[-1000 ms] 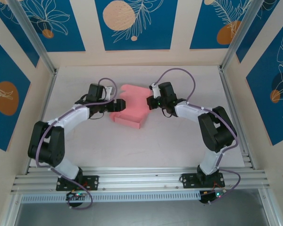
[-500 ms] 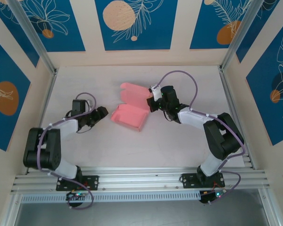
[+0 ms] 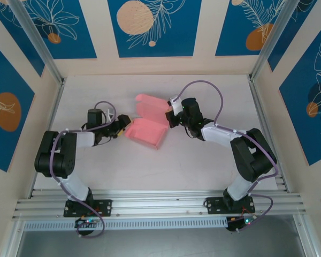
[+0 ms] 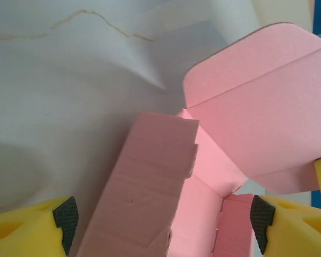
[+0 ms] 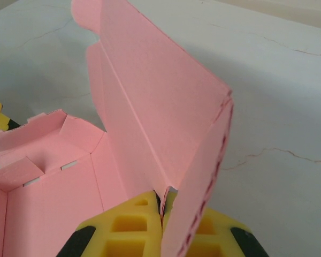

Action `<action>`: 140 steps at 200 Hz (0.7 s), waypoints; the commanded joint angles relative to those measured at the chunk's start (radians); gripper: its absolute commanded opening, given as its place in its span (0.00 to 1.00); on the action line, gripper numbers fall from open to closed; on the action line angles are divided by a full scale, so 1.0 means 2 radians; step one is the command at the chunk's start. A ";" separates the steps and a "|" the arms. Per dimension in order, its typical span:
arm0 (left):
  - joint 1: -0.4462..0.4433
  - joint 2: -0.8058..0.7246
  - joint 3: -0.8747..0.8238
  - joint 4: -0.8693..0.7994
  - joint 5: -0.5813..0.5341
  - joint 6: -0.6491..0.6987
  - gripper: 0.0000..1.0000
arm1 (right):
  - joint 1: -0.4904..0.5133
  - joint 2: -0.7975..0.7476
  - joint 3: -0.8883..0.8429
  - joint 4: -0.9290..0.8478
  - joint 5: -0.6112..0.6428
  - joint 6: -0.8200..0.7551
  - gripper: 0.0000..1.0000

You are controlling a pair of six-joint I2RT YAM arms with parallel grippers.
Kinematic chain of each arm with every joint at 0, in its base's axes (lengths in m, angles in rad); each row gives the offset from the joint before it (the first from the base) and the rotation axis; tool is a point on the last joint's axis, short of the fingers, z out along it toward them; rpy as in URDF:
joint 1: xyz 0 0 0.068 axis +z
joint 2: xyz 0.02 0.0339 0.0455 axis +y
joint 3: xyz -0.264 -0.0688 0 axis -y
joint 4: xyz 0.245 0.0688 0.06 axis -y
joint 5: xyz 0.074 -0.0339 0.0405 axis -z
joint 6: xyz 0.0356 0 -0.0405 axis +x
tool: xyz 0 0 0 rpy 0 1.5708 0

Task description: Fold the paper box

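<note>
Item: paper box [image 3: 147, 131], mid-table, between both grippers. Tray formed, walls raised; lid upright, not yet closed. Right gripper [image 5: 161, 209]: jaws pinched on the lid's edge. Left gripper [image 4: 161, 218]: jaws wide, straddling an end wall, gripping nothing. Outstanding, by appearance: lid closure and tuck.

Bright, even light; soft shadows.

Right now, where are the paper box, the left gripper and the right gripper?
paper box [image 3: 147, 131]: top view, on the tray's floor.
left gripper [image 3: 122, 124]: top view, midway between its open fingers.
right gripper [image 5: 161, 202]: right wrist view, where its fingers pinch the box's raised lid.
</note>
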 commanded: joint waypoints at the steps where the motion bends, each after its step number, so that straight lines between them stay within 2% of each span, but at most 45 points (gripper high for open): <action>1: -0.014 0.010 0.013 0.024 0.026 -0.014 0.82 | 0.003 0.004 0.003 0.010 -0.002 -0.015 0.00; 61: -0.043 -0.017 0.050 -0.025 0.026 0.019 0.72 | 0.003 0.011 0.005 0.013 -0.004 -0.015 0.00; 111: -0.050 0.005 0.061 -0.055 0.007 0.037 0.65 | 0.005 0.011 0.001 0.018 -0.007 -0.012 0.00; 128: -0.050 0.007 0.062 -0.061 0.003 0.041 0.65 | 0.008 0.010 0.001 0.017 -0.007 -0.013 0.00; 140: -0.050 -0.003 0.069 -0.087 -0.011 0.058 0.69 | 0.008 0.010 0.000 0.017 -0.006 -0.014 0.00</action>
